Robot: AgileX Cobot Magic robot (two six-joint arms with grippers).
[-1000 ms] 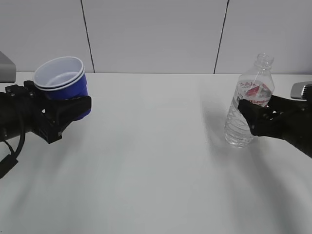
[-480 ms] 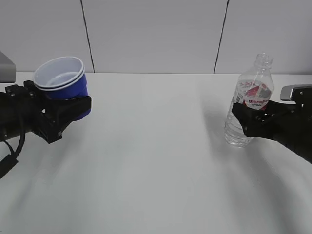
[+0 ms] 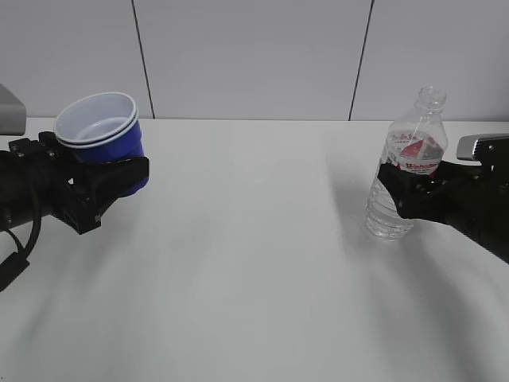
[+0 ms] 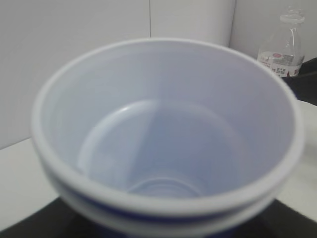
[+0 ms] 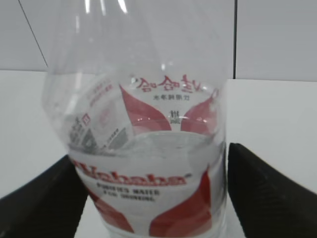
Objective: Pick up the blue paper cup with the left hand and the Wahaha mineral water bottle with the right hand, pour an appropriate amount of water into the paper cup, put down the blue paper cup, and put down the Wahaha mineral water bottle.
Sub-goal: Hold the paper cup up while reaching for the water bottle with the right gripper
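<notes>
The blue paper cup [image 3: 103, 127], blue outside and white inside, sits in my left gripper [image 3: 111, 177], which is shut on it and holds it above the table at the left. The cup's empty white inside fills the left wrist view [image 4: 163, 148], hiding the fingers. The Wahaha mineral water bottle [image 3: 415, 127] stands upright and capless on the table at the right, partly filled. My right gripper [image 3: 399, 192] is open, with a finger on each side of the bottle at label height. In the right wrist view the bottle [image 5: 148, 144] sits between the black fingers [image 5: 267, 188], with a thin gap on the right.
The white table [image 3: 254, 263] runs up to a panelled white wall [image 3: 254, 56]. A grey object [image 3: 9, 107] sits at the far left edge. The bottle also shows far off in the left wrist view [image 4: 285, 47].
My right gripper has moved left, bringing its fingers around the bottle at label height. The bottle has stayed upright in place. The left gripper and cup have not moved.
</notes>
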